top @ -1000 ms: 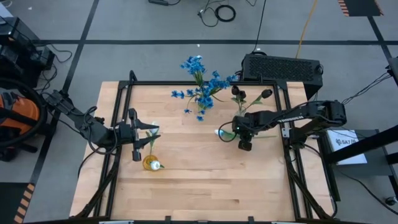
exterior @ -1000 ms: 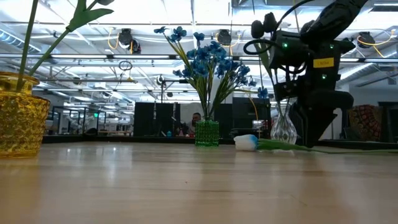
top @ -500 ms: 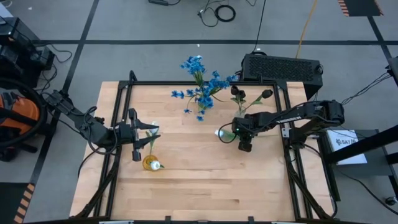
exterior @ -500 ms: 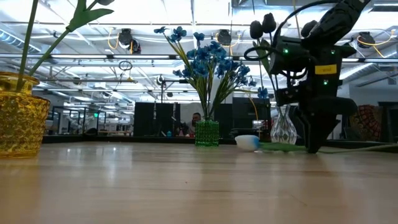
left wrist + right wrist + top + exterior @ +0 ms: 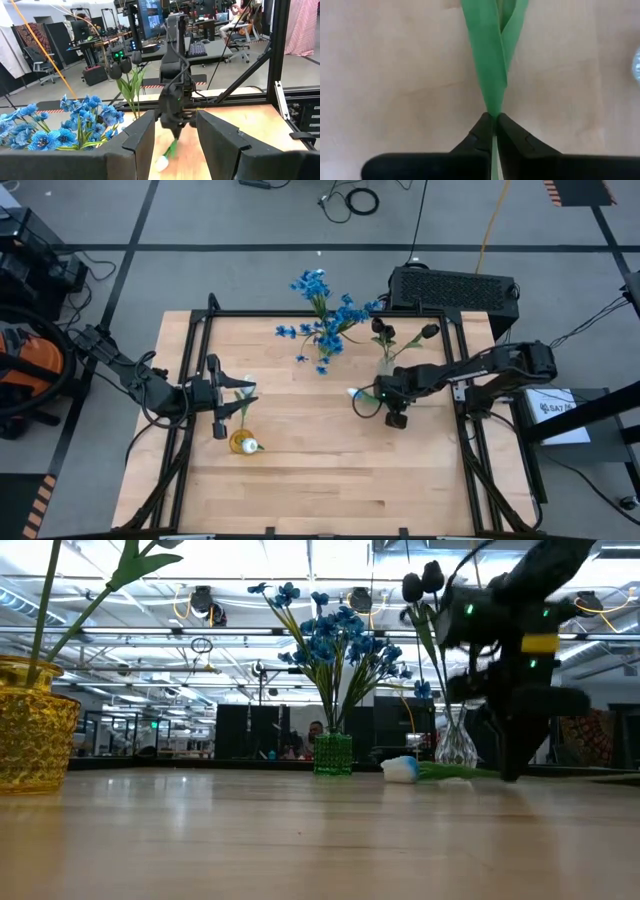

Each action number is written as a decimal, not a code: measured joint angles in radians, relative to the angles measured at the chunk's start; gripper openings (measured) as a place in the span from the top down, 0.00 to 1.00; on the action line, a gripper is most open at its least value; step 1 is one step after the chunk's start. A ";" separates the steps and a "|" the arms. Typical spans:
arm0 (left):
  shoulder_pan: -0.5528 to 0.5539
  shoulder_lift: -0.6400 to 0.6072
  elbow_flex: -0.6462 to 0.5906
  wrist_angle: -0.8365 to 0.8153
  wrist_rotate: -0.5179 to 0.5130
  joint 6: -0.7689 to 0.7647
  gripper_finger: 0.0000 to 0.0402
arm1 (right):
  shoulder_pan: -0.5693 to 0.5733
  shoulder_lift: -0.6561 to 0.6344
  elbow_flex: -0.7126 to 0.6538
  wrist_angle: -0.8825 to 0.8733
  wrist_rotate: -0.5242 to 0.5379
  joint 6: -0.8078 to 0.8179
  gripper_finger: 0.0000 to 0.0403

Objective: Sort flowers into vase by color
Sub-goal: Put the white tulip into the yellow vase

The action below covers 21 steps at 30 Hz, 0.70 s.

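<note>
On the table (image 5: 300,470), the right tool (image 5: 493,119) pinches shut on a white tulip (image 5: 352,393) by its thin, light, bendy stem; left tool (image 5: 172,137) waits open.

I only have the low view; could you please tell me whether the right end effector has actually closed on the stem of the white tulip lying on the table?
Observer: Yes. The right wrist view shows the right end effector shut on the thin green stem of the white artificial tulip.
Operator: Thank you. And where is the left arm waiting?
Observer: The left end effector is open and empty, near the yellow textured vase on the left of the table in the high view.
</note>
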 joint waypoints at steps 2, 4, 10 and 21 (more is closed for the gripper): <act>0.000 0.000 0.000 0.000 0.000 0.000 0.62 | 0.034 -0.033 0.023 -0.012 -0.006 0.017 0.99; 0.000 0.000 0.000 0.000 0.000 0.000 0.62 | 0.072 -0.070 0.045 -0.021 -0.007 0.028 0.99; 0.000 0.001 0.000 0.004 0.007 -0.005 0.62 | 0.193 -0.183 0.100 0.057 -0.006 0.053 1.00; 0.029 0.085 -0.001 0.201 -0.062 0.070 0.62 | 0.391 -0.259 0.102 0.783 -0.003 -0.106 1.00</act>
